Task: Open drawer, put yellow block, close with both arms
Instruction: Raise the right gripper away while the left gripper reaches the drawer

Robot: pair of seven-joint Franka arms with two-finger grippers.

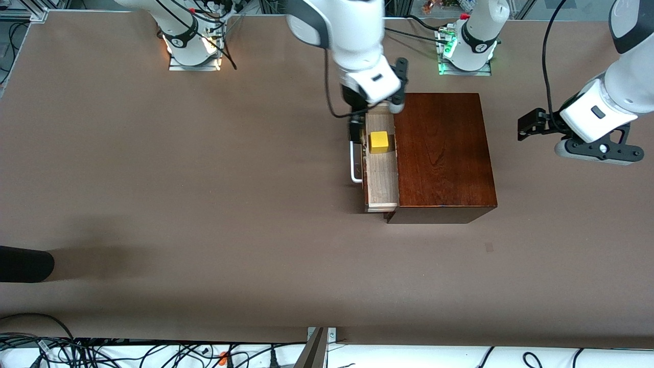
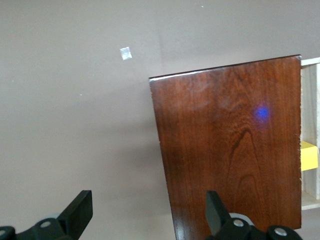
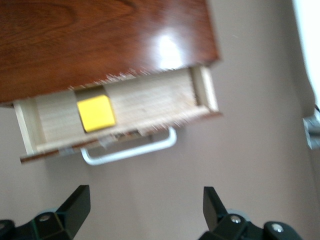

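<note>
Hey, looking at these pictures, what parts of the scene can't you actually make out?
- Front view: the right gripper is mostly hidden under its own wrist.
- Front view: the drawer front is edge-on; only the handle shows.
- Left wrist view: the yellow block is partly hidden by the box's top.
- How far the drawer runs inside the wooden box: hidden by its top.

the box (image 1: 444, 148) is glossy dark reddish-brown with a wavy wood grain. the drawer (image 1: 382, 179) is pale light wood with a white handle (image 1: 354, 163). the block (image 1: 379, 141) is bright yellow. the table (image 1: 179, 179) is plain dull brown.
</note>
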